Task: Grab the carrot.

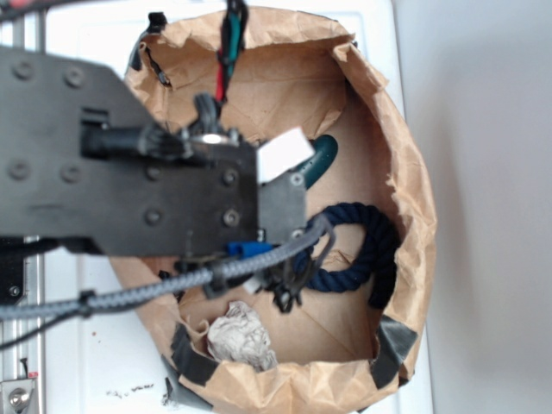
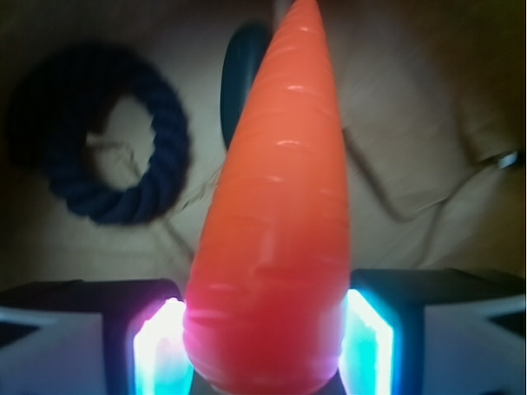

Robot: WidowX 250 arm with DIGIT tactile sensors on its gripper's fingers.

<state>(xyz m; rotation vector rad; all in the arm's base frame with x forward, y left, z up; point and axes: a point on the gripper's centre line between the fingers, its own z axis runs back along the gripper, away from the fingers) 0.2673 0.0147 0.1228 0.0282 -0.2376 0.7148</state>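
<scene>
Carrot (image 2: 276, 222) clamped between claw (image 2: 262, 341) fingers, tip pointing away.

text: none legible | labels: none | brands: none | numbers: none | signs: none

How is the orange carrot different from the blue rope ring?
The carrot is bright orange and smooth; the rope ring is dark navy and twisted. The carrot is a solid cone tapering to a point, while the rope ring is a loop with a hole in the middle. The carrot sits between the pincer's fingers, whereas the rope ring lies loose on the brown paper. Both are inside the paper-lined bin.
</scene>
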